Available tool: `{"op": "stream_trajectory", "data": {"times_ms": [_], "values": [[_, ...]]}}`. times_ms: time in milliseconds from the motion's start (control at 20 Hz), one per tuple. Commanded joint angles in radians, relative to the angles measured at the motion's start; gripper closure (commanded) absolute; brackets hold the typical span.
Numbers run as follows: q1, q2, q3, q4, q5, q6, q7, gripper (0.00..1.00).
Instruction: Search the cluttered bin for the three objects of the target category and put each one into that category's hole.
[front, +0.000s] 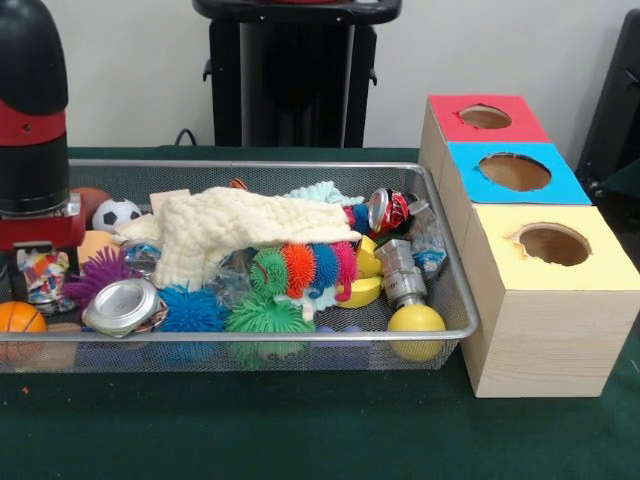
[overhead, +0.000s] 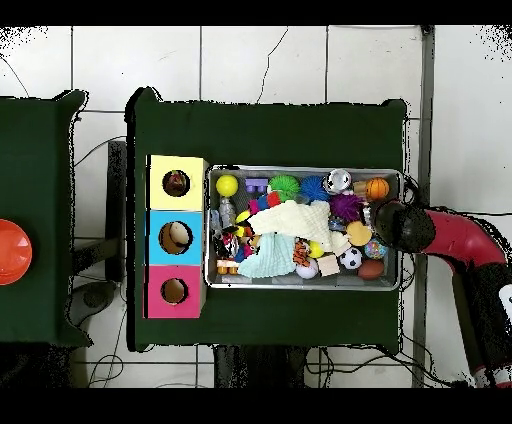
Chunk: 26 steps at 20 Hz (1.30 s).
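**Cluttered bin with the arm at one end, three-hole box beside it**

The wire-mesh bin (front: 440, 215) sits on the green table (front: 300, 430), packed with small things. A cream waffle-weave cloth (front: 235, 235) lies draped across the middle and covers part of the pile. In front of it lie spiky rubber balls in blue (front: 192, 310), green (front: 262, 316) and purple (front: 97, 272), and a striped spiky toy (front: 300, 268) in green, orange, blue and pink. A crushed silver can (front: 125, 306) rests against the near wall, a crushed red can (front: 390, 210) sits near the box end, and a metal cylinder (front: 400, 275) lies just behind a yellow ball (front: 416, 320) in the near corner. A small soccer ball (front: 116, 213) lies toward the far wall, and an orange mini basketball (front: 20, 320) sits in the corner by the arm.

Just beside the bin stands a wooden box (front: 540, 330) with three round holes on top: red (front: 485, 117), blue (front: 515, 172) and yellow (front: 553, 244). From overhead, something shows inside each hole, though what it is cannot be told.

The red and black arm (front: 35, 120) comes down over the bin's end away from the box. The pincer (front: 42, 272) is low among the clutter there; it is set wide open.
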<state>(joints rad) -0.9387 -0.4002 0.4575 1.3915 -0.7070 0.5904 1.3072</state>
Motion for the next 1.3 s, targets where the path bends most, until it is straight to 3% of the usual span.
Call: {"op": "stream_trajectory", "data": {"times_ms": [50,400,450,1050,1300], "values": [[0.04,-0.045,-0.053,0.102,-0.062,0.003,-0.026,0.0],[0.052,-0.055,-0.071,0.117,-0.064,-0.01,-0.027,0.0],[0.053,-0.054,-0.072,0.116,-0.064,-0.011,-0.029,1.0],[0.054,-0.033,-0.068,0.09,-0.063,-0.01,-0.06,1.0],[0.055,-0.071,-0.028,0.118,0.003,0.006,-0.028,1.0]]}}
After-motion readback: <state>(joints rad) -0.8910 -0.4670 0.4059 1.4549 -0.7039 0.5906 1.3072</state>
